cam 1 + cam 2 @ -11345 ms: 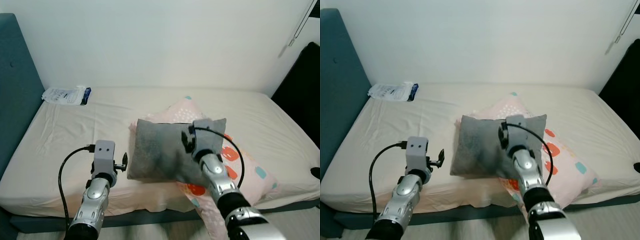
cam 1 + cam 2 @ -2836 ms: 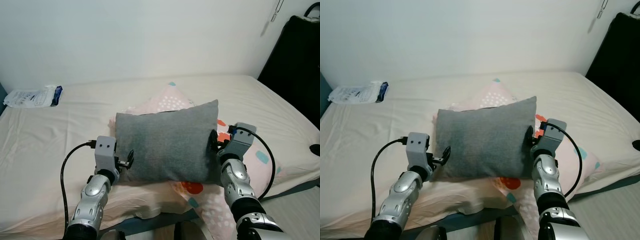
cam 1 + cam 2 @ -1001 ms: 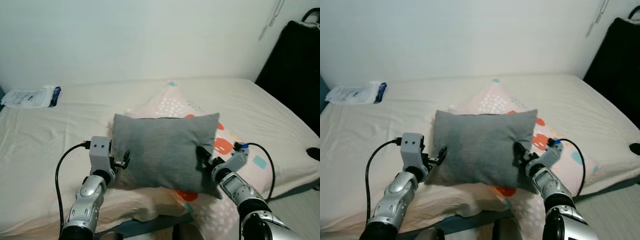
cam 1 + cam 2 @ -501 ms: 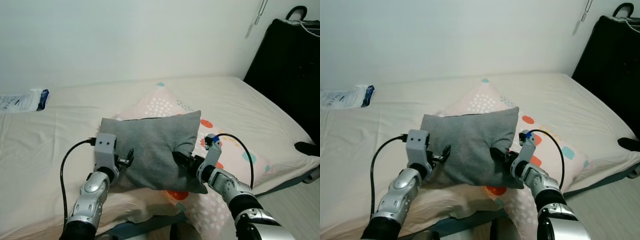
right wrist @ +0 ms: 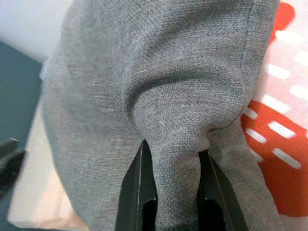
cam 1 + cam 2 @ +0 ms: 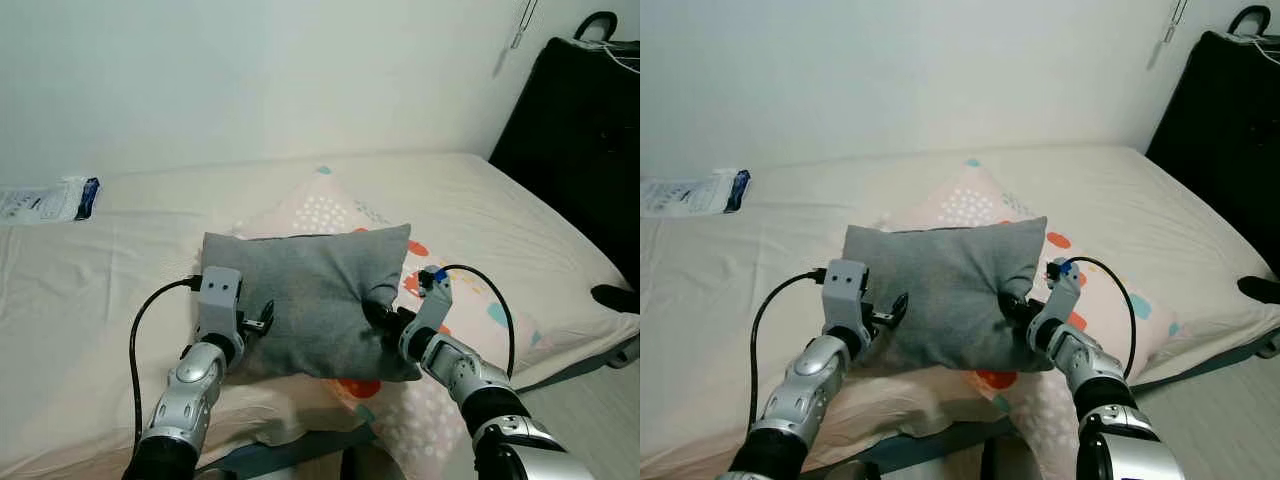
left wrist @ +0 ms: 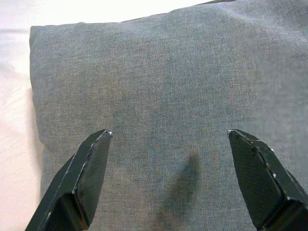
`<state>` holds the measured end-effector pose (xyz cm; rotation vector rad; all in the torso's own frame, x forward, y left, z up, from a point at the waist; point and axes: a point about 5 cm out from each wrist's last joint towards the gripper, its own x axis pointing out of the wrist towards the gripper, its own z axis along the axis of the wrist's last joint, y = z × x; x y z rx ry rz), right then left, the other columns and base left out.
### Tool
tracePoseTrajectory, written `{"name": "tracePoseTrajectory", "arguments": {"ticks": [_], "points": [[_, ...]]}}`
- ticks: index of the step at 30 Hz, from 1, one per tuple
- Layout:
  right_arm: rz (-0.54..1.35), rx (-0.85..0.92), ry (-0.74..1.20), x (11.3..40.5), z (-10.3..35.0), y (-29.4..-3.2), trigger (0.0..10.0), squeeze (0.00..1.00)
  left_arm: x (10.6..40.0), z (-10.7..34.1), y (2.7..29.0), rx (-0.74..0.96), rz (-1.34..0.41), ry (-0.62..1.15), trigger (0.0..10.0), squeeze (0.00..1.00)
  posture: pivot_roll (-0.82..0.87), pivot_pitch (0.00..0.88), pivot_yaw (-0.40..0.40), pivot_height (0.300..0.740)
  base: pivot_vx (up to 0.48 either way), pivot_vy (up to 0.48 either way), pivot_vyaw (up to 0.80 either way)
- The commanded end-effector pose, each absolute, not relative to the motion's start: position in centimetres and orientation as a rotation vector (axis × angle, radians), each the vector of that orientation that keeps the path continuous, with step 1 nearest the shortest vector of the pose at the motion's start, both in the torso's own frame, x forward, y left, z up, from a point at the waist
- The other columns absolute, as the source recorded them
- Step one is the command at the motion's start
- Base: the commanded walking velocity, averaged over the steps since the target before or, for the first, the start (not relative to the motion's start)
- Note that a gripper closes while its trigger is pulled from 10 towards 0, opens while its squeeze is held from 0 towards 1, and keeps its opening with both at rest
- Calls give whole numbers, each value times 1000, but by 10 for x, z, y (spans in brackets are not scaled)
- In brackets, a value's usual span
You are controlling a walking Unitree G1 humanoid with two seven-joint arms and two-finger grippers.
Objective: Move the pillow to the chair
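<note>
A grey pillow (image 6: pixel 300 290) lies on the bed, partly on top of a pink patterned pillow (image 6: pixel 330 208). My right gripper (image 6: pixel 378 316) is at its right side, shut on a pinched fold of the grey fabric (image 5: pixel 173 120). The black fingers (image 5: pixel 137 183) press into the fold from both sides. At the pillow's left edge my left gripper (image 6: pixel 895 308) stands open. Its two fingers (image 7: pixel 91 168) are spread wide against the grey cloth (image 7: pixel 168 96) without gripping it.
A beige bed sheet (image 6: pixel 120 250) covers the mattress. A white packet (image 6: pixel 45 198) lies at the far left by the wall. A tall black object (image 6: pixel 580 120) stands to the right of the bed. The mattress's front edge (image 6: pixel 300 450) is just before me.
The view has swung to the right. My right gripper came down from above the pillow's upper right part and pinched a fold. The left gripper stays open at the left edge.
</note>
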<state>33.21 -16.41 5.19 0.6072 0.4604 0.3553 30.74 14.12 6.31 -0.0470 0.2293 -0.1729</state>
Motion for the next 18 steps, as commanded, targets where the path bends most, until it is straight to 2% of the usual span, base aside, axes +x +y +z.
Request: {"name": "tracePoseTrajectory", "arguments": {"ticks": [1,5,8,10,13,18], "points": [[392,657,398,333,59,-166,0,0,309,63,143,-49,-167,241,10000,0,0,0,-103,629,0,0,0],[376,688,347,330,62,-177,0,0,310,63,146,-49,-158,239,10000,0,-4,0,-99,629,0,0,0],[97,725,258,327,60,-211,0,0,315,68,153,-43,-135,224,10000,0,-3,0,-93,629,0,0,0],[32,733,240,326,60,-218,0,0,316,69,154,-43,-131,222,10000,0,-3,0,-93,629,0,0,0],[-177,648,220,317,55,-243,0,0,319,70,159,-44,-122,220,10000,0,-5,0,-85,629,0,0,0],[-236,614,197,311,55,-250,0,0,321,71,163,-43,-117,222,10000,0,-6,0,-79,629,0,0,0]]}}
